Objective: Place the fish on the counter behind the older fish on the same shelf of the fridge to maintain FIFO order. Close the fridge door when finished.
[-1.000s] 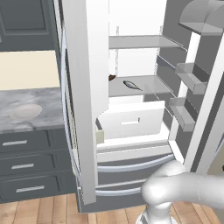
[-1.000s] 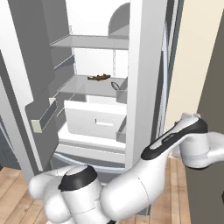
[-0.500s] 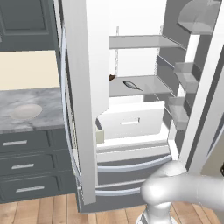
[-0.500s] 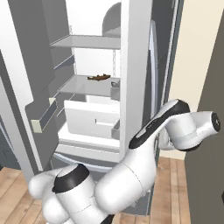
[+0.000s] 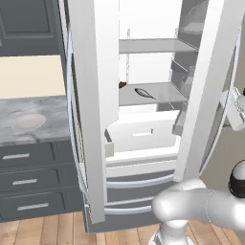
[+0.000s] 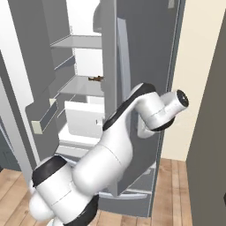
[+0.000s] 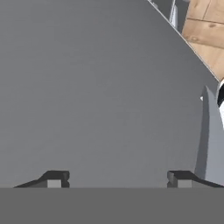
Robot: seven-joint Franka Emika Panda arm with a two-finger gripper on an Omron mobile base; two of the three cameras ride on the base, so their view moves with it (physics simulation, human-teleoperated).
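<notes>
Gripper (image 7: 116,179) w/ jaws apart, empty, facing right fridge door (image 7: 87,87) outer face up close. Fish (image 5: 144,93) on mid shelf (image 5: 158,98), long axis along shelf; 2nd fish (image 6: 96,79) further back. Door half-shut, needs push inward.

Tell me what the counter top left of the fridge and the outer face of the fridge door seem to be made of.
The grey-white veined counter top looks like polished marble, judging by its cloudy veins, though a rendered texture leaves that open. The tall grey fridge door looks like brushed stainless steel: an even, matt grey sheen, no pattern.
</notes>
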